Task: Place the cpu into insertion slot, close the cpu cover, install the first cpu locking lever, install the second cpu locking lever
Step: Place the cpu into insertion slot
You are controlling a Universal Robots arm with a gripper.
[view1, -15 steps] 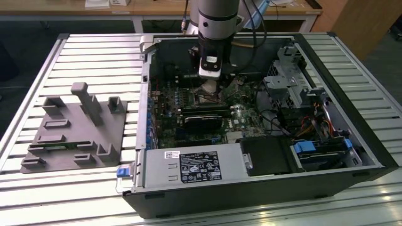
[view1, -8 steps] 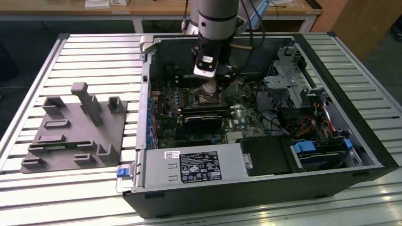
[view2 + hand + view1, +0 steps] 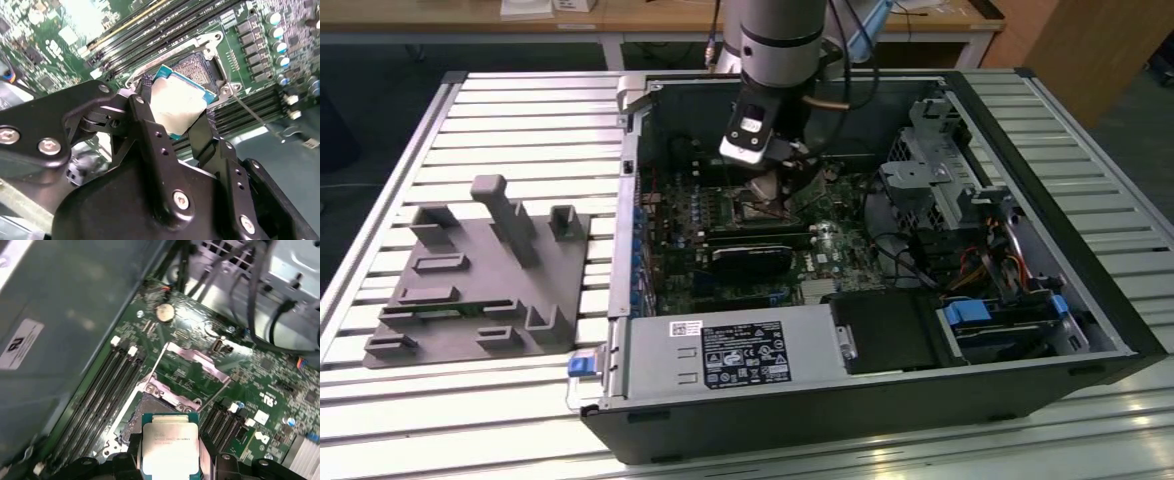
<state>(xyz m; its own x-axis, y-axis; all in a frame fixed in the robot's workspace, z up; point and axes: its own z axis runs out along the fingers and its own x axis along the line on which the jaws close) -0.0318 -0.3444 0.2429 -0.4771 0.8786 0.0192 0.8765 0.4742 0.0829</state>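
Clamping one cpu (image 3: pixel 170 447) between the two fingers (image 3: pixel 150 125) of the gripper (image 3: pixel 177 112), tilted just above the one insertion slot (image 3: pixel 200 67), not seated. Counting one cpu cover (image 3: pixel 197 359), flipped open beside that slot, inside one PC case (image 3: pixel 854 415).

arm (image 3: pixel 781 40): silver-grey tube, black cables (image 3: pixel 845 70) | fingers (image 3: pixel 150 130): matte black, jointed (silver screws (image 3: pixel 181 200))

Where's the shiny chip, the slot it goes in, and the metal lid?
chip (image 3: pixel 170 445), first wrist view, middle of its silver top.
slot (image 3: pixel 196 66), second wrist view, its dark centre.
lid (image 3: pixel 199 358), first wrist view, one bar of its silver frame.
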